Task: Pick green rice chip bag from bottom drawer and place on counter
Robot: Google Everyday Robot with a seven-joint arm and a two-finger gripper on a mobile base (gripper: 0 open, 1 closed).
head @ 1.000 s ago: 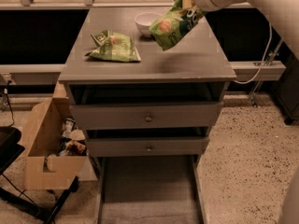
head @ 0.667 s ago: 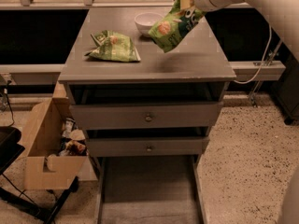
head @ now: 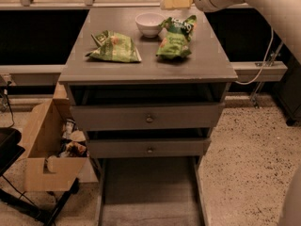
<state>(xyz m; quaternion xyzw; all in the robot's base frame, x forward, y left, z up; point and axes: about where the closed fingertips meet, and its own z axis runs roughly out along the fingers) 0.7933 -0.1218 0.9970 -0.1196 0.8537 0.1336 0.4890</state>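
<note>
The green rice chip bag (head: 175, 39) lies on the counter (head: 141, 70), right of centre, its top end pointing to the back. My gripper (head: 176, 0) is above the counter's back edge, just behind the bag, apart from it, open and empty. The bottom drawer (head: 148, 187) is pulled out at floor level and its grey floor is bare.
A paler, flat green bag (head: 115, 48) lies on the counter's left half and a white bowl (head: 149, 23) stands at the back. Two drawer fronts with knobs (head: 148, 118) are above the bottom drawer. An open cardboard box (head: 44, 154) stands on the left.
The bag was held tilted in the gripper above the counter's right side. Now it lies on the counter and the gripper has let go.
</note>
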